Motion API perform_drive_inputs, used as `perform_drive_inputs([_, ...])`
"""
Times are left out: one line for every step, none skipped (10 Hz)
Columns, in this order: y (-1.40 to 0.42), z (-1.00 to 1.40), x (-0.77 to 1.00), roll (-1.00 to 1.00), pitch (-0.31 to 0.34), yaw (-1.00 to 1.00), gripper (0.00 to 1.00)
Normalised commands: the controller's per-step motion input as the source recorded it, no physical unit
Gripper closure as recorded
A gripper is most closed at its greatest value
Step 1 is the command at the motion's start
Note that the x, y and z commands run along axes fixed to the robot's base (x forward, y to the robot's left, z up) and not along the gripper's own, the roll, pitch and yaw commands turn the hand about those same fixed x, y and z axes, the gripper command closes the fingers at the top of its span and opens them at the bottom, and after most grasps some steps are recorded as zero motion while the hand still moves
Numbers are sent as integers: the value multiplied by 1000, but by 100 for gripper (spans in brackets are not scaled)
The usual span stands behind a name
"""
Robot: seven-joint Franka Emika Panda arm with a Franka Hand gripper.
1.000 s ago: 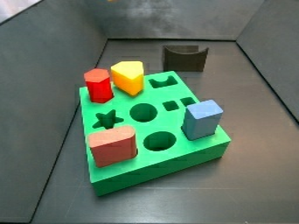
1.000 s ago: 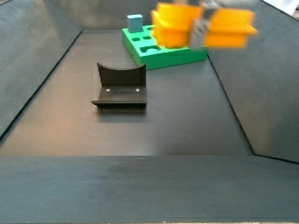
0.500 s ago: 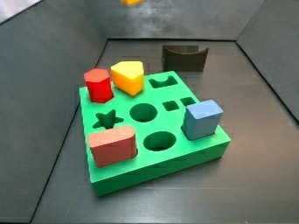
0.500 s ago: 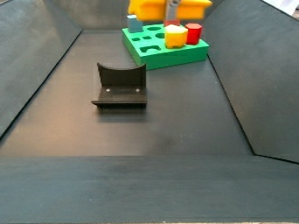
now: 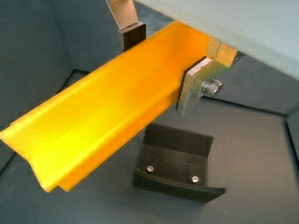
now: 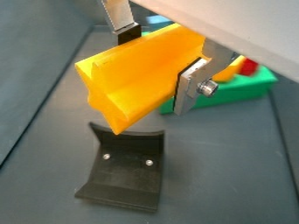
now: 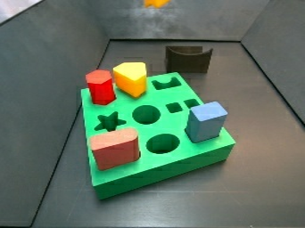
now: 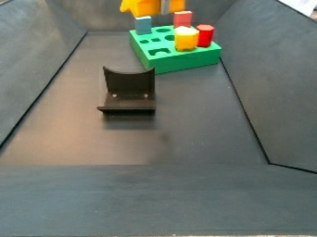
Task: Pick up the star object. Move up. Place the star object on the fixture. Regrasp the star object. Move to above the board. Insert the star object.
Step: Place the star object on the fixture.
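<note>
Star object [image 5: 105, 105] clamped between gripper [image 5: 170, 54] jaws.

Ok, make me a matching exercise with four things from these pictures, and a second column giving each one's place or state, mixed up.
Things:
1. star object
2. fixture
3. red hexagonal block
4. star-shaped hole

Places or states:
A. standing on the board
B. empty
C. on the dark floor, apart from the board
D. held in the gripper, off the floor

Pairs: 1-D, 2-C, 3-A, 4-B
</note>
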Motion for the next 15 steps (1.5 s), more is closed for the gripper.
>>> perform_drive_inputs([-20, 18, 445, -105, 187, 1000, 100])
perform_drive_inputs([622, -510, 728, -933, 186, 1000, 100])
perform_drive_inputs([609, -494, 624, -1000, 191, 899, 100])
perform_drive_inputs([439, -283, 549, -1000, 193, 793, 100])
perform_drive_inputs([259, -149, 457, -1000, 223, 730, 100])
perform_drive_inputs([127, -82, 355, -1000, 276, 665, 100])
perform_drive_inputs([99, -48, 269, -1000, 331, 602, 100])
perform_drive_inputs([80, -33, 174, -1000, 408, 503, 100])
perform_drive_inputs([64, -22, 116, -982, 467, 408, 100])
perform_drive_inputs([55, -11, 85, -804, 445, 247, 100])
perform_drive_inputs([50, -9, 85, -619, 407, 101, 100])
perform_drive_inputs([51, -19, 97, -390, 349, -41, 100])
perform_drive_inputs([41, -9, 92, -275, 298, -101, 100])
perform_drive_inputs([38, -2, 84, -211, 242, -122, 100])
perform_drive_inputs([63, -1000, 105, -1000, 68, -129, 100])
